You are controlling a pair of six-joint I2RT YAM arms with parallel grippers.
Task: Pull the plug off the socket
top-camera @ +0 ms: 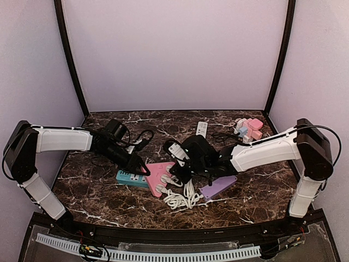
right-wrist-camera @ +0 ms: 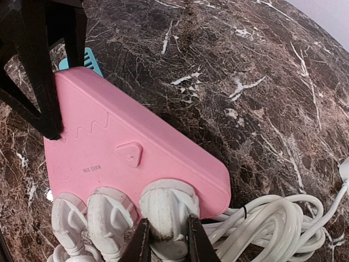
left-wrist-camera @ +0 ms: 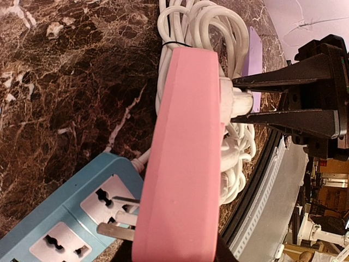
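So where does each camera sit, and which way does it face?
Top external: above and behind, facing down at the brown marble table; both arms show.
Left wrist: along the pink triangular socket block toward the right gripper; own fingers barely visible.
Right wrist: past own fingers at the white round plug; left gripper shows.
Shared: block and plug.

We see our right end effector (right-wrist-camera: 167, 226) clamped on the white plug (right-wrist-camera: 167, 203) at six o'clock, seated in the pink socket (right-wrist-camera: 136, 158).
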